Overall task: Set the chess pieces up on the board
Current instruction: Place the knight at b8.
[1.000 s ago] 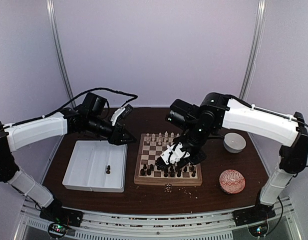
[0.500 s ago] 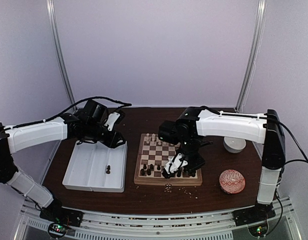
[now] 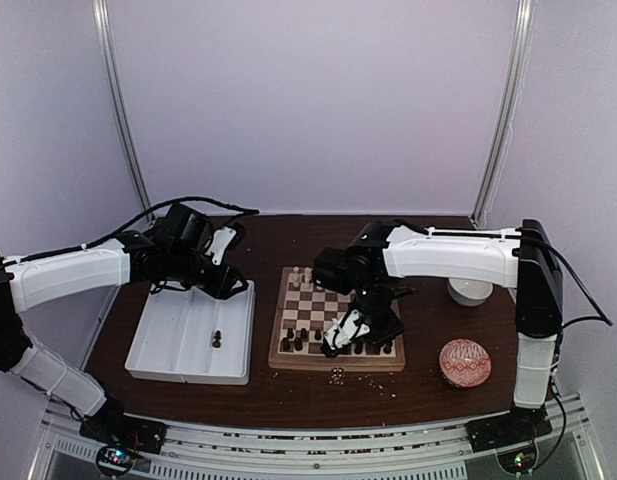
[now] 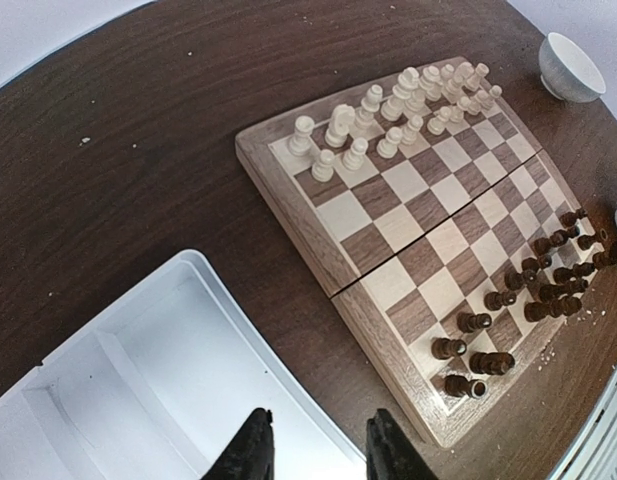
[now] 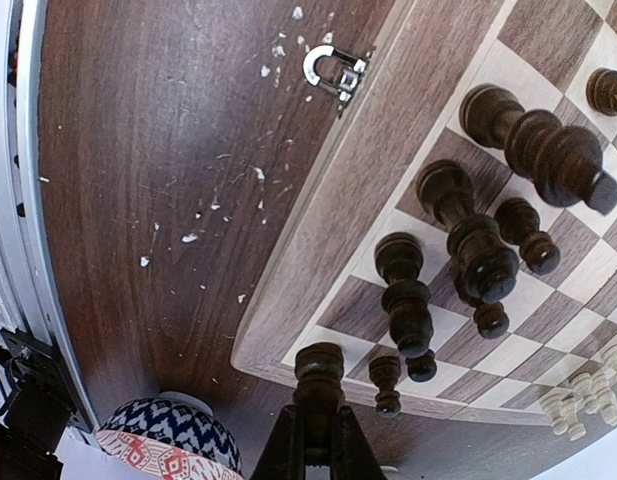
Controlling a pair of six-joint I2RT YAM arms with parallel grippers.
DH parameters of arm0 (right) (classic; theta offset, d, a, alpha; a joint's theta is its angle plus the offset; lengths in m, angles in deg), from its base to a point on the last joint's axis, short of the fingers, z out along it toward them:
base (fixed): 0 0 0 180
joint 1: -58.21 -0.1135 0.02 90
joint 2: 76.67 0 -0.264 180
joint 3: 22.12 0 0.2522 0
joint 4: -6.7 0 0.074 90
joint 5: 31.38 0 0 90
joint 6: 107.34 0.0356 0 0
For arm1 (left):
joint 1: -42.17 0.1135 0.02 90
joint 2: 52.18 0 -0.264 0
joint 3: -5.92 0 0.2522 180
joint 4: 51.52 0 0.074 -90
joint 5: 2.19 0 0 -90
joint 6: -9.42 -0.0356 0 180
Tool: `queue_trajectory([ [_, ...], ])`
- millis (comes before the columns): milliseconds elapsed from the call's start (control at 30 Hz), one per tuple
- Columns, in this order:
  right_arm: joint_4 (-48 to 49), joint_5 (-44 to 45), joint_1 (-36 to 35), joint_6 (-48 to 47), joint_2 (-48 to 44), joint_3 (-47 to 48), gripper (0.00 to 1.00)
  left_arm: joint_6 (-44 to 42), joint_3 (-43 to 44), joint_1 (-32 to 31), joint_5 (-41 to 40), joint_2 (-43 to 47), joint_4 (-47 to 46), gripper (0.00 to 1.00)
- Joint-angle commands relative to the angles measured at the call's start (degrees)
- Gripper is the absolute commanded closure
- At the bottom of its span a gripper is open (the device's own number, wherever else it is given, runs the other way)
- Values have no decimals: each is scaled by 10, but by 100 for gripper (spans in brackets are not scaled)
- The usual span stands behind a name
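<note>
1. My left gripper (image 4: 313, 452) hung part-open and empty over the far right corner of the white tray (image 3: 163, 345). I judged it was placed to reach the one dark piece (image 3: 217, 339) lying inside.
2. The board (image 4: 408, 235) carried the cream men (image 4: 408, 100) on its far ranks and the dark men (image 4: 528, 290) on its near ranks.
3. My right gripper (image 5: 315, 440) was clamped on a dark chessman (image 5: 319, 372) at the near ranks. It was held upright, in my judgement for seating on its square.

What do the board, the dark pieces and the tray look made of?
The board: wood, visible grain, light and dark squares, satin sheen. The dark pieces: seemingly turned wood, stained brown, glossy highlights. The tray: probably moulded plastic, smooth white with rounded dividers.
</note>
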Motion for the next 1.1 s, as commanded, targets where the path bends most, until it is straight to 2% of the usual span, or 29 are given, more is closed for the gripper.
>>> queue_trajectory([
  [0,14,14,5,7,5,-11,100,8,-5,2,0,5,-26,68],
  [1067,55,8,15,13,28,-25,96,8,-5,2,21,-18,-25,68],
])
